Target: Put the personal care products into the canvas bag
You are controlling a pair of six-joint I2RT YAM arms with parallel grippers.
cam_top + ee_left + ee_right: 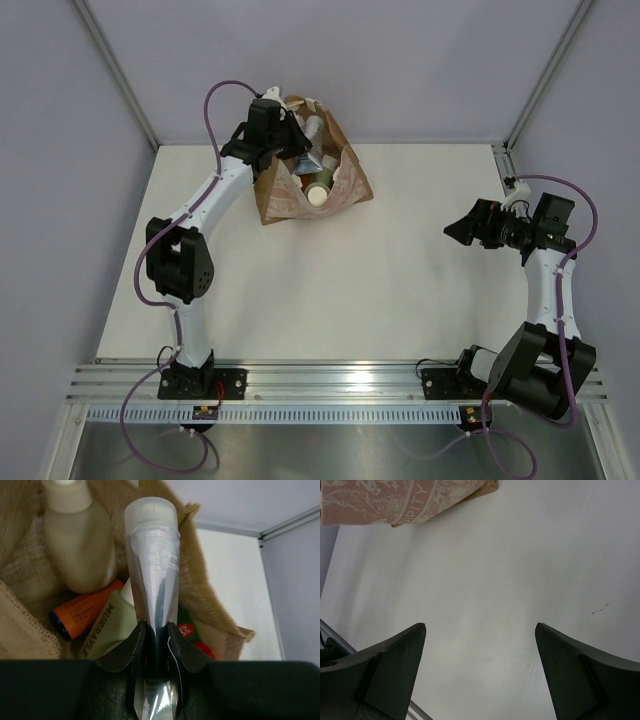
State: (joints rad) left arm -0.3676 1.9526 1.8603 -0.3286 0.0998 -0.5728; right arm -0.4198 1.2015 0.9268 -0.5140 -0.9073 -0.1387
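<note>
In the upper left of the top view, the left gripper (156, 632) is clamped on the silver-blue tube (152, 555), holding it across the open mouth of the canvas bag (212, 600). A beige bottle (80, 540), the orange bottle (82, 612) and the green bottle (107, 627) lie inside. This looks like the final drop, and the next move calls for parting the fingers so the tube falls clear of the rim, while the right gripper (480, 627) hangs wide and empty over the table (350, 290) at the right.

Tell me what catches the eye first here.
A silver tube is pinched in the jaws of the left arm, held across the mouth of the canvas bag at the far edge of the table, where bottles already lie. The right arm hangs at the right side, jaws open and empty.
</note>
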